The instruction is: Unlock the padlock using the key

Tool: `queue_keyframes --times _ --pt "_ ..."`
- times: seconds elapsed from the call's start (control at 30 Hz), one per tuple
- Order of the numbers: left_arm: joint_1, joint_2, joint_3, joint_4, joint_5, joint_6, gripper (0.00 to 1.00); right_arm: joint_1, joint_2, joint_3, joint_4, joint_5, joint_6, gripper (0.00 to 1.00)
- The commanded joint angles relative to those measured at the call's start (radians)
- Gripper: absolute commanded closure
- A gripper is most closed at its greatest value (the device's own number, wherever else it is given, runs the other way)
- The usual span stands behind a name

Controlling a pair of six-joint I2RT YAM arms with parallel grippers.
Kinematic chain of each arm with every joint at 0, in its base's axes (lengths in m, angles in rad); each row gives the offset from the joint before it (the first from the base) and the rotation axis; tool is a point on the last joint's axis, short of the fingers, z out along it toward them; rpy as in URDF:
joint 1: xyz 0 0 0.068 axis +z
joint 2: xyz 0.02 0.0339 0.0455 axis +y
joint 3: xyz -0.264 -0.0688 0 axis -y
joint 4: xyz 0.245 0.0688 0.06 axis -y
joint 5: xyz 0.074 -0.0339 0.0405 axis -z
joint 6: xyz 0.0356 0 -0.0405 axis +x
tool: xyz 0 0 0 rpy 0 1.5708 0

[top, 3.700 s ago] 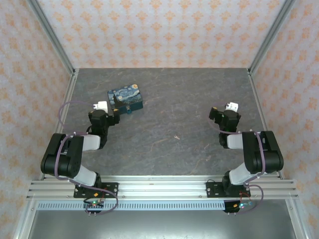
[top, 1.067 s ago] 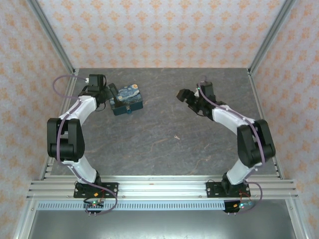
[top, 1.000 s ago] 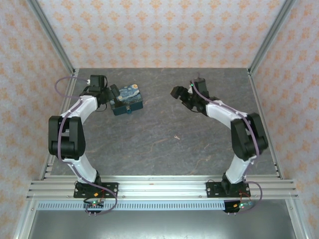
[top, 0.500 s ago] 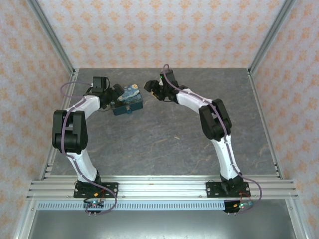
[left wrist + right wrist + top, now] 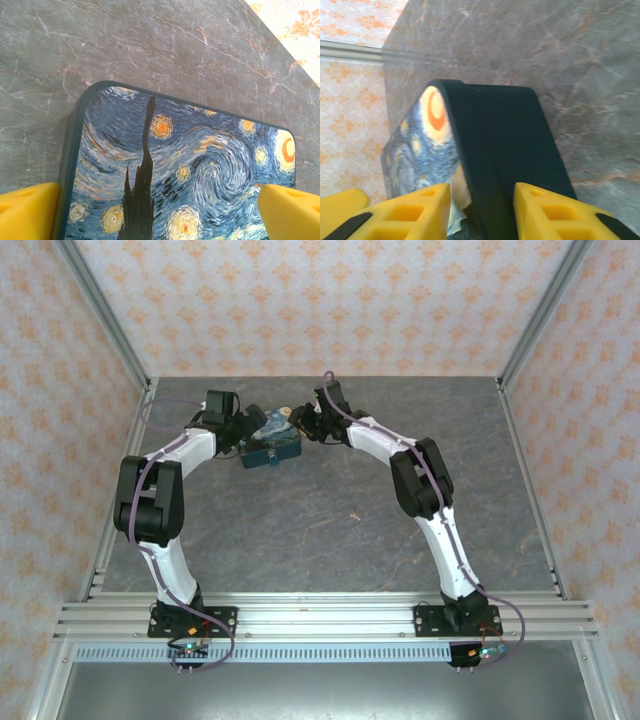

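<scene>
1. The left claw (image 5: pixel 160 215) gapes wide, one yellow fingertip (image 5: pixel 27 212) at each side of the box (image 5: pixel 190 165).
2. The right claw (image 5: pixel 482 212) stands narrower, straddling the box's dark teal edge; I cannot tell whether it pinches.
3. The box lies painted face up on the worktop (image 5: pixel 350 510), between both claws.

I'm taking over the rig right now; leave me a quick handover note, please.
Left gripper: open, fingers either side of the box.
Right gripper: astride the box's teal edge, grip unclear.
Box: on the table, far side, left of centre.
Padlock: seemingly the small teal bit at its near edge, unheld.
Done: both arms at box.
Left: take key, insert, turn.
</scene>
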Motion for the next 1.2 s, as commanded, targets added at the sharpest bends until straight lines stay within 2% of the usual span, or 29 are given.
queue_keyframes --times 0.0,0.43,0.63,0.77,0.97,1.07,1.17 --pt "-0.058 -0.012 0.028 0.007 0.015 -0.023 0.00 0.024 -0.113 -0.126 0.039 -0.019 0.000 0.62" --pt "-0.252 -0.169 -0.178 0.067 -0.088 -0.089 0.00 0.024 -0.462 -0.735 0.329 0.058 0.088 0.62" --pt "-0.348 -0.261 -0.268 0.061 -0.191 -0.121 0.00 0.024 -0.565 -0.909 0.409 0.075 0.125 0.61" --pt "-0.357 -0.272 -0.281 0.030 -0.209 -0.144 0.00 0.024 -0.622 -0.992 0.435 0.093 0.144 0.58" --pt "-0.355 -0.273 -0.256 -0.045 -0.247 -0.119 0.00 0.025 -0.710 -1.102 0.468 0.129 0.164 0.40" --pt "-0.347 -0.279 -0.224 -0.102 -0.269 -0.088 0.00 0.024 -0.772 -1.111 0.415 0.155 0.135 0.33" --pt "-0.333 -0.307 -0.199 -0.153 -0.276 -0.059 0.00 0.024 -0.843 -1.109 0.339 0.188 0.100 0.31"
